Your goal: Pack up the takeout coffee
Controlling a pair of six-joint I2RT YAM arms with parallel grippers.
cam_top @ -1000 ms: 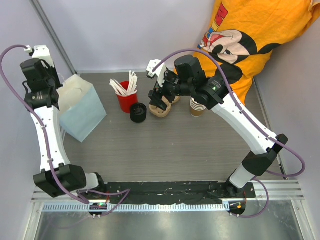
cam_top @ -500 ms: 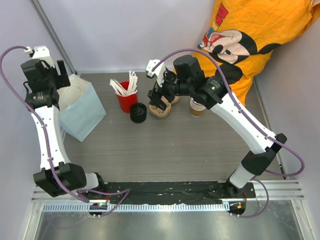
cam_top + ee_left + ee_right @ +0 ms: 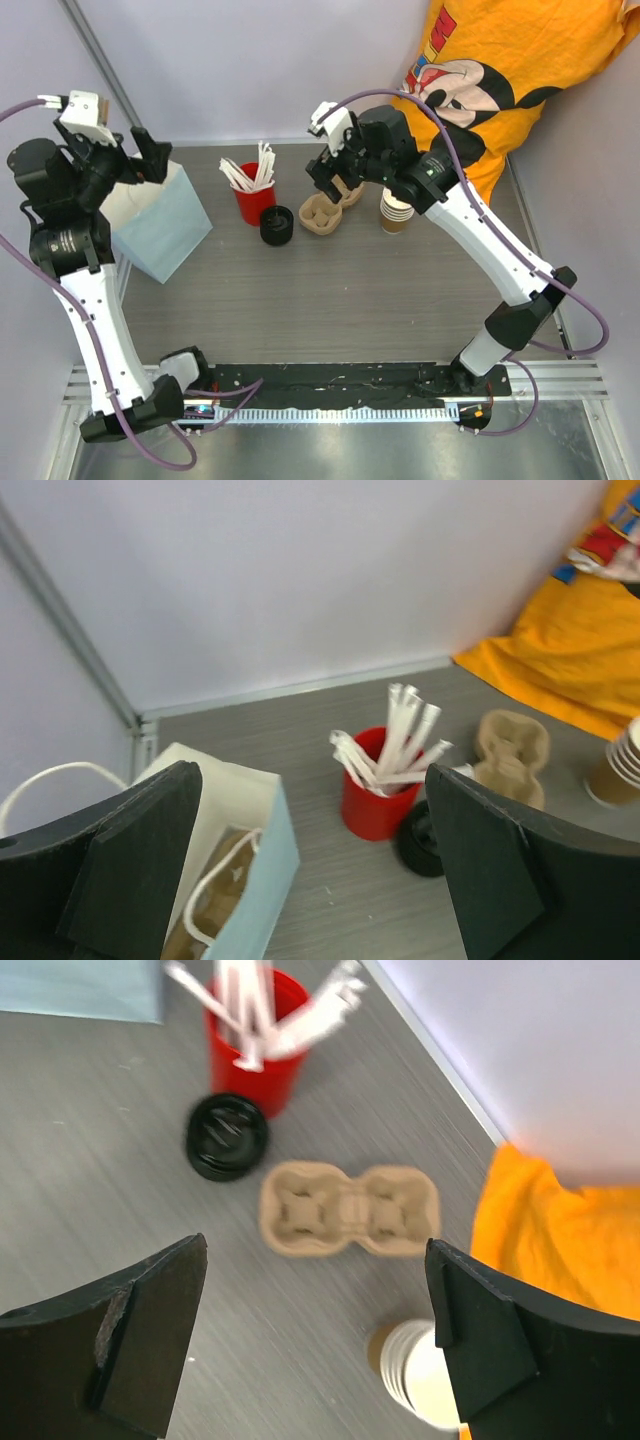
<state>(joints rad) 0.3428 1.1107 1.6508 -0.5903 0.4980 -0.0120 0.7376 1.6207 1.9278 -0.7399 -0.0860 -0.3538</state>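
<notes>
Seemingly the takeout coffee [image 3: 205, 920] is already sitting in the blue bag [image 3: 275, 870] at 9 o'clock, left end effector [image 3: 310, 800] and right end effector [image 3: 315, 1250] hanging spread, empty.

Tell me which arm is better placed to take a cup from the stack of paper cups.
Right. The right gripper hangs open above the carrier tray, beside the cup stack; the left gripper is open over the blue bag, far off to the left.
</notes>
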